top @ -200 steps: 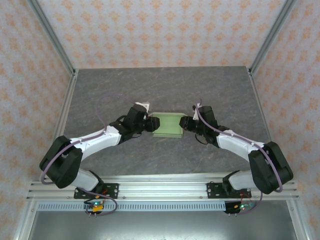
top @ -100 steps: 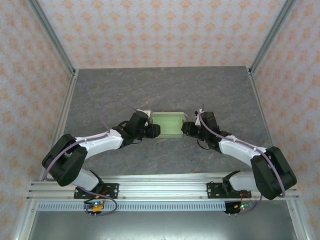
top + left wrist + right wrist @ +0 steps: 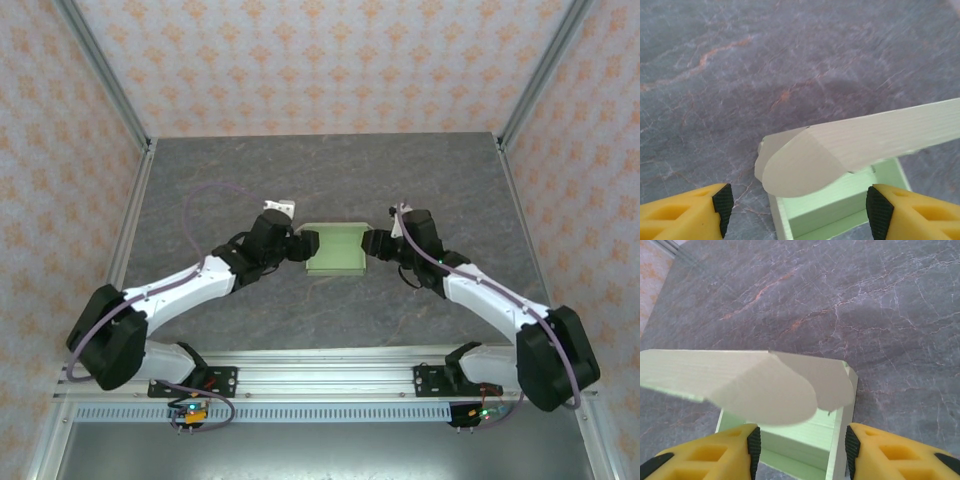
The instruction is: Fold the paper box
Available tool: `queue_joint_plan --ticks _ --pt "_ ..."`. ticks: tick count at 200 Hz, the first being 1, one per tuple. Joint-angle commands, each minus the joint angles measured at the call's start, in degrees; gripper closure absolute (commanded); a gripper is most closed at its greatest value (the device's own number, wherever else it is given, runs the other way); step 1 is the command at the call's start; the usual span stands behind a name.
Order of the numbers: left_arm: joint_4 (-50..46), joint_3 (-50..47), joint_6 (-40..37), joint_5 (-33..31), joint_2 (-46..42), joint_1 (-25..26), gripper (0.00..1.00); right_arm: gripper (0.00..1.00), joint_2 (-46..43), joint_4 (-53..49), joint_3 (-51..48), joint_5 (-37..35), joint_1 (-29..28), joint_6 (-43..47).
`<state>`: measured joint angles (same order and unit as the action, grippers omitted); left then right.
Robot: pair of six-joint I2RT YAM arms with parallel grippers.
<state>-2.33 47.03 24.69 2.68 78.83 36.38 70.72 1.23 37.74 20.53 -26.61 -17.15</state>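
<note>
Pale green paper box [image 3: 333, 250], rounded flaps [image 3: 800, 170] lifted; left hand [image 3: 309, 245] at its 9 o'clock, right hand [image 3: 371, 243] at 3, both spread, seemingly not touching.

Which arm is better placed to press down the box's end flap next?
Left, marginally. The left end effector stands open with the rounded flap of the paper box wholly between its fingers; the right end effector is narrower, and the flap there overhangs one finger.

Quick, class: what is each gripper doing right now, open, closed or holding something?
Left gripper: open, holding nothing, at one end of the box.
Right gripper: open, holding nothing, at the other end.
</note>
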Motion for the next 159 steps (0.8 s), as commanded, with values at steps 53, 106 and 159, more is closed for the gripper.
queue_joint_plan --ticks 53,106,159 --pt "1.5 4.3 -4.2 -3.2 4.6 0.1 0.36 0.52 8.8 -1.8 7.1 0.9 -0.3 4.5" --pt "1.5 6.0 -5.3 -2.3 7.1 0.1 0.56 0.65 11.4 -0.5 8.8 3.7 -0.3 3.0" --pt "0.7 7.3 -3.9 -1.1 9.0 0.1 0.67 0.74 12.4 1.7 8.0 5.1 -0.3 0.2"
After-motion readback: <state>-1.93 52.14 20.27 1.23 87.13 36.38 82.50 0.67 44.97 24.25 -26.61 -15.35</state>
